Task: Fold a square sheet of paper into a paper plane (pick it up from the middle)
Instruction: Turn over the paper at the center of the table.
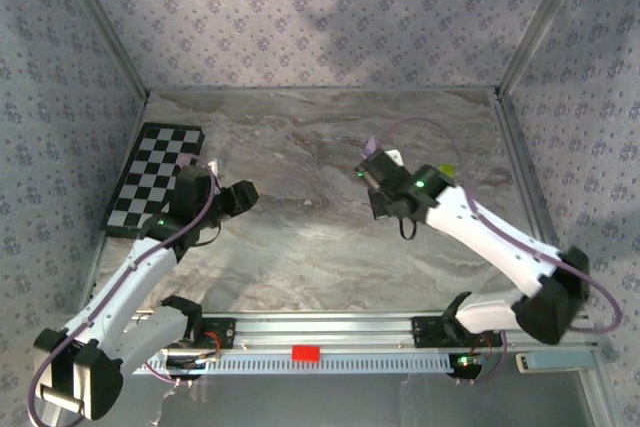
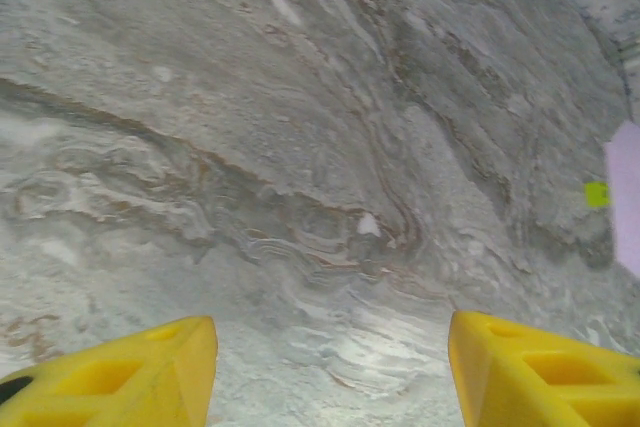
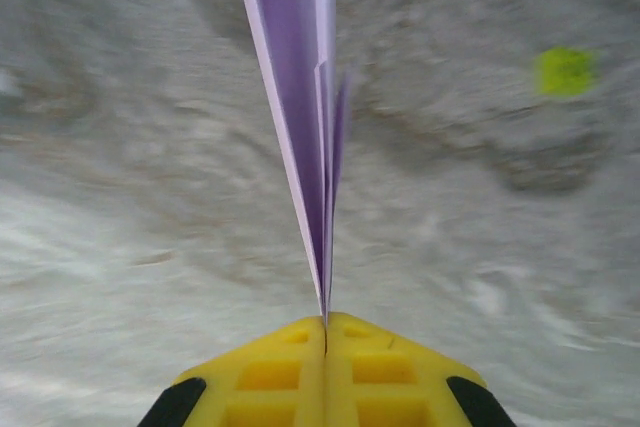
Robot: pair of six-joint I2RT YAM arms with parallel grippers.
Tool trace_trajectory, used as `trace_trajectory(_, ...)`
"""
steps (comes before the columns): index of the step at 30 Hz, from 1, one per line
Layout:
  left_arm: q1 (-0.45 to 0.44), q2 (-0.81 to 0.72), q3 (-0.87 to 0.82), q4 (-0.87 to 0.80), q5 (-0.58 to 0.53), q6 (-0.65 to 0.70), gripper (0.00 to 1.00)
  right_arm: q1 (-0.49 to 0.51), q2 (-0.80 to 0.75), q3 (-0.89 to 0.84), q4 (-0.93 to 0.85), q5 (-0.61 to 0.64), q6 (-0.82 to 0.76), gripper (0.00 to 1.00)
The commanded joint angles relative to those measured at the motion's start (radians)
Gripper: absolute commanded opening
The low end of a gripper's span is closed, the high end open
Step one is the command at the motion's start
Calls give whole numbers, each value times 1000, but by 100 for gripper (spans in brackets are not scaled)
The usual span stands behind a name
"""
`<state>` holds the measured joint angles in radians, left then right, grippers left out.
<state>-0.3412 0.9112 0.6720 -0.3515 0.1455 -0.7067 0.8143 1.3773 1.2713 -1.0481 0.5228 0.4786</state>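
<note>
Table (image 1: 320,247): grey marble | walls (image 1: 320,7): floral | right claw (image 3: 325,325): clamps paper plane (image 3: 297,77)

Surfaces I see
My paper plane (image 3: 300,97) looks thin, matt, creased; the table (image 2: 300,147) smooth, marble-veined; the right gripper (image 3: 325,325) matt yellow plastic.

**White Shells, Black Joints, Yellow Fingers**

The left arm (image 1: 135,282) and right arm (image 1: 495,242) have white shells, black joints and lilac cables (image 1: 600,297) looping alongside. Green lights (image 1: 420,184) glow near the wrists. The left gripper (image 2: 330,372) and right gripper (image 3: 325,337) carry yellow fingers (image 2: 540,372) moulded with square recesses.
</note>
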Motion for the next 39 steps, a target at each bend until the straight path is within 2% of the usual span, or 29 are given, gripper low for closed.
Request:
trace_trajectory(1, 34, -18, -4, -46, -24, 35, 63, 70, 146, 106, -307, 380, 92, 2)
trace_trajectory(4, 68, -18, 15, -85, -25, 52, 63, 138, 282, 153, -374, 459, 142, 0)
trace_trajectory(7, 100, -30, 26, -116, -39, 55, 64, 199, 387, 151, -290, 414, 84, 1)
trace_trajectory(11, 149, -46, 38, -162, -52, 29, 64, 272, 476, 138, -141, 289, 27, 3)
trace_trajectory(15, 172, -70, 35, -168, -56, 16, 64, 302, 515, 129, -33, 167, 18, 6)
trace_trajectory(20, 182, -71, 43, -176, -59, 9, 65, 310, 514, 126, 85, 5, -32, 17)
trace_trajectory(21, 182, -71, 45, -178, -57, 7, 65, 307, 511, 127, 97, -27, -42, 22)
trace_trajectory(25, 185, -72, 41, -180, -28, 9, 65, 290, 448, 112, 176, -154, -60, 32)
trace_trajectory(26, 185, -71, 37, -178, -18, 9, 65, 282, 416, 95, 213, -192, -60, 37)
trace_trajectory(29, 185, -55, 30, -159, 29, 10, 65, 241, 305, 20, 326, -291, -34, 45)
trace_trajectory(31, 185, -28, 31, -137, 82, 3, 64, 185, 235, -58, 415, -361, 11, 47)
trace_trajectory(32, 185, -8, 32, -123, 115, -7, 63, 134, 201, -127, 480, -435, 32, 46)
trace_trajectory(36, 179, 79, 18, -32, 245, -57, 56, -75, 110, -373, 794, -785, 132, 31)
trace_trajectory(37, 174, 103, 15, -6, 265, -73, 54, -125, 107, -420, 877, -867, 176, 24)
trace_trajectory(38, 167, 121, 14, 11, 274, -84, 53, -160, 110, -458, 935, -925, 205, 17)
trace_trajectory(39, 154, 140, 13, 29, 279, -97, 51, -192, 117, -487, 983, -970, 228, 15)
